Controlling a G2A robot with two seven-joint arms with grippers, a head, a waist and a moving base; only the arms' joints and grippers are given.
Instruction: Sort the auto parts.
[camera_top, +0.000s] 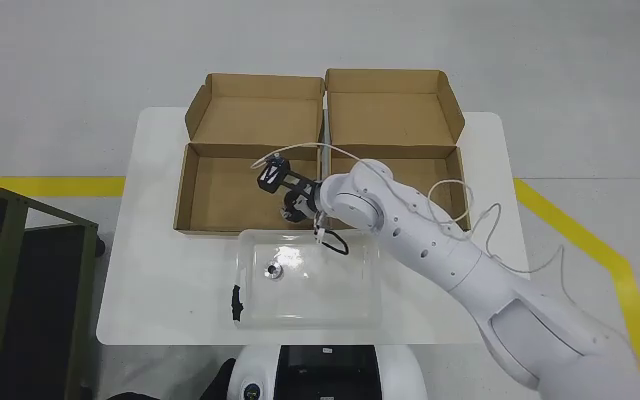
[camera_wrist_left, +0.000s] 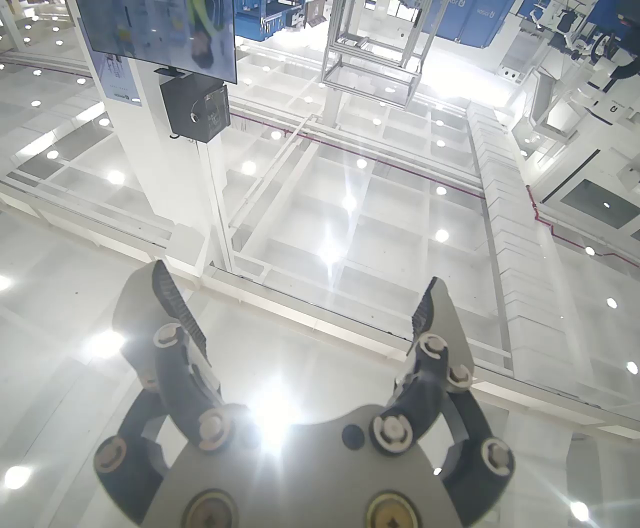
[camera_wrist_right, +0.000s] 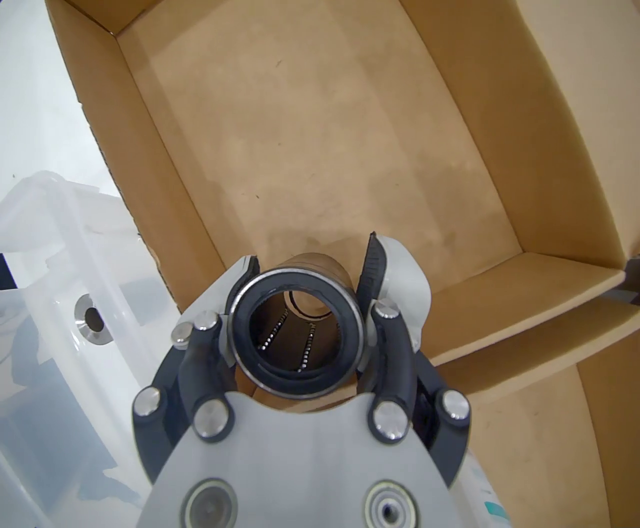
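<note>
Over box (camera_wrist_right: 320, 150) — bearing (camera_wrist_right: 297, 340) in right hand (camera_wrist_right: 311, 252)

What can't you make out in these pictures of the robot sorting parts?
- Top view: the small black part at the edge of the clear bin is too small to identify.
- Top view: the arm covers part of the right cardboard box; anything beneath is hidden.
- Right wrist view: the fingers of the right gripper hide the sides of the bearing.
</note>
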